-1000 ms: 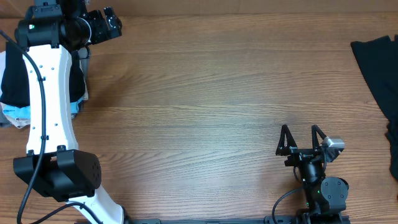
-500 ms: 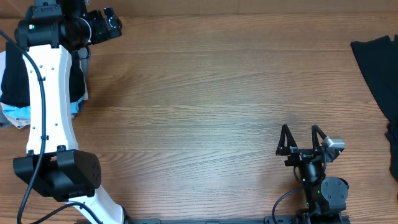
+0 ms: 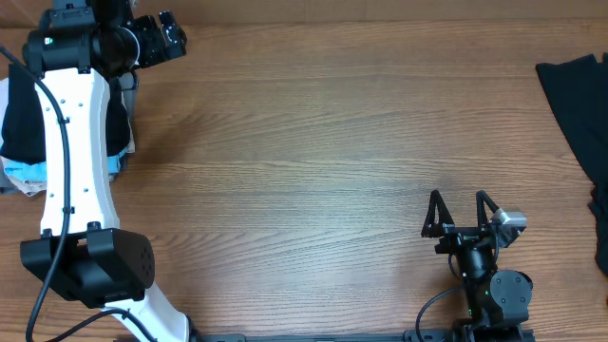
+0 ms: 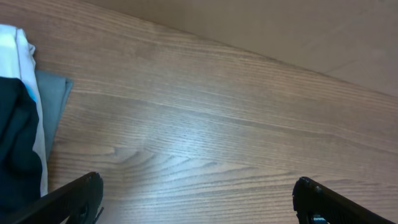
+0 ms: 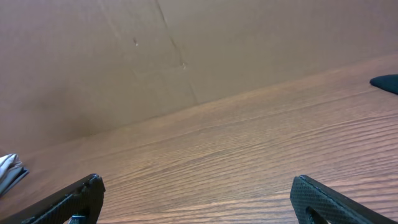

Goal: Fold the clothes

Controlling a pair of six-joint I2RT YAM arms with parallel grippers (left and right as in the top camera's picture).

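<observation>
Wooden counter (image 3: pixel 304 142) carries black clothes (image 3: pixel 578 104) at its right edge, partly out of frame; a second black garment (image 3: pixel 19 123) lies in a stack (image 3: pixel 24 176) at the left edge, partly under the left arm (image 3: pixel 76 142). Left end effector (image 4: pixel 198 183): jaws fully apart, empty. Right end effector (image 3: pixel 458 199): jaws fully apart, empty, well apart from the clothes.

Table (image 3: pixel 313 142) middle open for passage; garment pile (image 3: pixel 19 123) blocks left edge, black clothes (image 3: pixel 579 104) right edge.
</observation>
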